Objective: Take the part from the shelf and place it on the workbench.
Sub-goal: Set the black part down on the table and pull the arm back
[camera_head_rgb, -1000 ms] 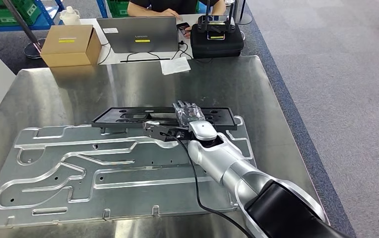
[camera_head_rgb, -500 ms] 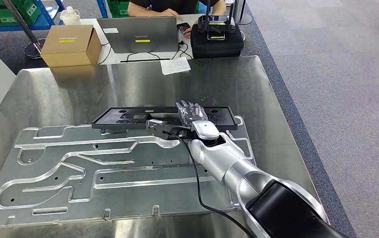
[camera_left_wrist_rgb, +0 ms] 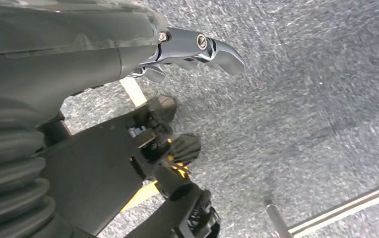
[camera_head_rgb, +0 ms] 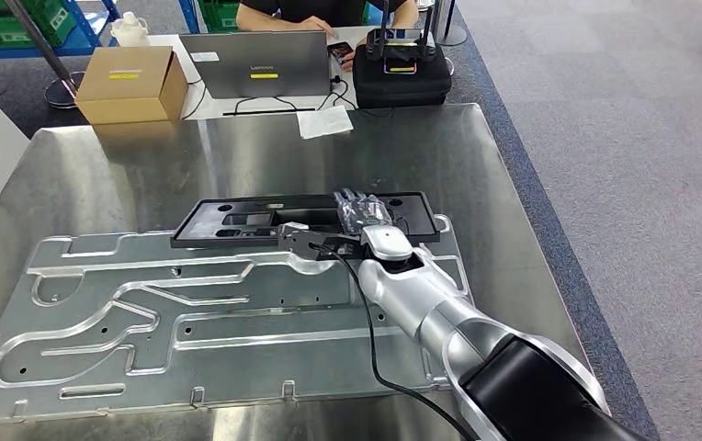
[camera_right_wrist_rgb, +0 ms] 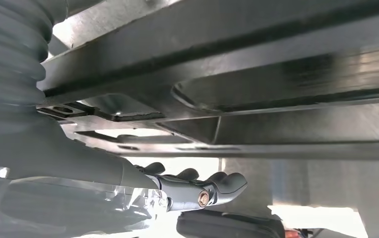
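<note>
Part (camera_head_rgb: pixel 265 219), a flat black cut-out frame, lies across the grooved aluminium plate (camera_head_rgb: pixel 145 312) on the steel desk (camera_head_rgb: pixel 237 156), its near edge close to the open right hand (camera_head_rgb: pixel 363 220).

Part (camera_head_rgb: pixel 265 219) on plate's (camera_head_rgb: pixel 145 322) far edge, plate on workbench (camera_head_rgb: pixel 237 152), laptop (camera_head_rgb: pixel 255 62) behind

Right hand (camera_head_rgb: pixel 363 219) moved slightly right.
</note>
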`<action>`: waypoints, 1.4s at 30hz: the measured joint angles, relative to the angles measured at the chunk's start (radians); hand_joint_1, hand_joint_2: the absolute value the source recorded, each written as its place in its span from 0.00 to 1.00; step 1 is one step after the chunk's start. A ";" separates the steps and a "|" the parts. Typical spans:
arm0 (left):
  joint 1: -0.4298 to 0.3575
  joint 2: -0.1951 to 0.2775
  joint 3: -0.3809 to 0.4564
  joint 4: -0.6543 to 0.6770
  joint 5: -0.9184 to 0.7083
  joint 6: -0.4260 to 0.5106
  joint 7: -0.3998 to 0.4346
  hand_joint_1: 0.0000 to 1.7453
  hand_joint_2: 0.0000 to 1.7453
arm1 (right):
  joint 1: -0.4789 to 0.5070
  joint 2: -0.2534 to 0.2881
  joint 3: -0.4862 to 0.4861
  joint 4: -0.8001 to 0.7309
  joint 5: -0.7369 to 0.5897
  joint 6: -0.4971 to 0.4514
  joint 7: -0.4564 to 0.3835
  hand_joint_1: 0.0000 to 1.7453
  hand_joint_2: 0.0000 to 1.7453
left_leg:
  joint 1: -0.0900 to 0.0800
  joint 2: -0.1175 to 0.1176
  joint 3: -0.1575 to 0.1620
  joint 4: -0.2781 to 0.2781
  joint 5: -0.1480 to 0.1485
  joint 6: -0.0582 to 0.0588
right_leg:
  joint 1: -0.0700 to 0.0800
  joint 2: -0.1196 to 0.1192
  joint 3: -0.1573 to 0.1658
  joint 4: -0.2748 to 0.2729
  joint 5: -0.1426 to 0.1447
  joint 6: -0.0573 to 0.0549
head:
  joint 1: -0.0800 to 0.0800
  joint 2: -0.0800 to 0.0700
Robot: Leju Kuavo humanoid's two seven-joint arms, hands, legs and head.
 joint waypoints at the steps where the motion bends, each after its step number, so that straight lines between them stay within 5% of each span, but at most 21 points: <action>1: 0.000 0.000 0.000 0.000 0.003 -0.002 -0.005 0.00 0.00 | 0.002 -0.001 -0.002 0.001 0.001 0.000 -0.001 0.00 1.00 | 0.000 0.000 0.000 0.000 0.000 0.000 | 0.000 0.000 0.000 0.000 0.000 0.000 | 0.000 0.000; 11: 0.002 0.000 0.000 0.000 0.010 -0.002 -0.016 0.00 0.00 | -0.003 -0.010 -0.010 -0.001 0.018 -0.034 -0.035 0.00 1.00 | -0.002 0.000 -0.001 0.004 -0.001 0.003 | -0.003 0.000 0.000 -0.001 0.002 0.003 | 0.000 0.000; 18: 0.006 0.000 -0.001 0.000 0.025 0.001 -0.016 0.00 0.00 | -0.108 0.025 -0.019 -0.070 0.008 0.013 -0.071 0.00 1.00 | -0.001 0.002 0.002 -0.010 0.011 0.022 | -0.008 -0.001 -0.003 0.003 0.000 0.020 | 0.000 0.000; 20: 0.005 -0.002 -0.002 0.000 0.028 0.001 -0.016 0.00 0.00 | -0.146 0.037 -0.018 -0.101 -0.017 0.050 -0.064 0.00 1.00 | 0.006 0.004 0.009 -0.027 0.021 0.030 | -0.011 -0.003 -0.028 0.057 -0.033 0.031 | 0.001 0.000; 23: 0.006 -0.003 -0.009 0.000 0.029 0.000 -0.016 0.00 0.00 | -0.186 0.044 0.004 -0.135 -0.059 0.083 -0.041 0.00 1.00 | 0.008 0.002 0.009 -0.028 0.022 0.031 | -0.027 -0.005 -0.122 0.241 -0.105 0.049 | 0.001 0.000; 25: 0.007 -0.005 -0.013 0.000 0.031 -0.001 -0.016 0.00 0.00 | -0.203 0.046 0.028 -0.149 -0.090 0.092 -0.028 0.00 1.00 | 0.013 -0.001 0.010 -0.024 0.018 0.025 | -0.039 -0.007 -0.140 0.258 -0.082 0.060 | 0.001 0.000; 28: 0.007 -0.010 -0.016 0.000 0.035 -0.002 -0.016 0.00 0.00 | -0.232 0.047 0.059 -0.158 -0.129 0.092 -0.021 0.00 1.00 | 0.022 -0.005 0.006 -0.003 0.004 0.004 | -0.050 -0.008 -0.069 0.084 0.016 0.073 | 0.002 0.000; 30: 0.006 -0.012 -0.017 0.000 0.039 -0.002 -0.017 0.00 0.00 | -0.244 0.050 0.076 -0.159 -0.143 0.090 -0.020 0.00 1.00 | 0.020 -0.006 -0.004 0.010 -0.001 -0.010 | -0.048 -0.006 -0.049 0.029 0.029 0.067 | 0.001 0.000; 34: 0.008 -0.017 -0.017 0.000 0.058 -0.007 -0.018 0.00 0.00 | -0.244 0.053 0.093 -0.150 -0.150 0.082 -0.021 0.00 1.00 | 0.024 -0.005 -0.018 0.024 -0.013 -0.033 | -0.042 -0.007 -0.061 0.026 0.034 0.033 | -0.001 0.000; 39: 0.006 -0.015 -0.014 0.000 0.079 -0.016 -0.013 0.00 0.00 | -0.231 0.054 0.102 -0.130 -0.152 0.064 -0.029 0.00 1.00 | 0.021 -0.003 -0.122 0.285 -0.152 -0.031 | -0.030 -0.009 -0.075 0.021 0.048 0.009 | -0.001 0.000; 40: 0.005 -0.014 -0.014 0.000 0.083 -0.018 -0.011 0.00 0.00 | -0.226 0.054 0.103 -0.126 -0.154 0.061 -0.031 0.00 1.00 | 0.020 -0.003 -0.121 0.294 -0.147 -0.028 | -0.027 -0.009 -0.078 0.022 0.050 0.008 | -0.001 0.000; 42: 0.004 -0.013 -0.013 0.000 0.088 -0.022 -0.008 0.00 0.00 | -0.219 0.054 0.103 -0.119 -0.157 0.054 -0.036 0.00 1.00 | 0.018 -0.003 -0.066 0.199 -0.090 -0.020 | -0.024 -0.008 -0.081 0.027 0.053 0.007 | -0.001 0.000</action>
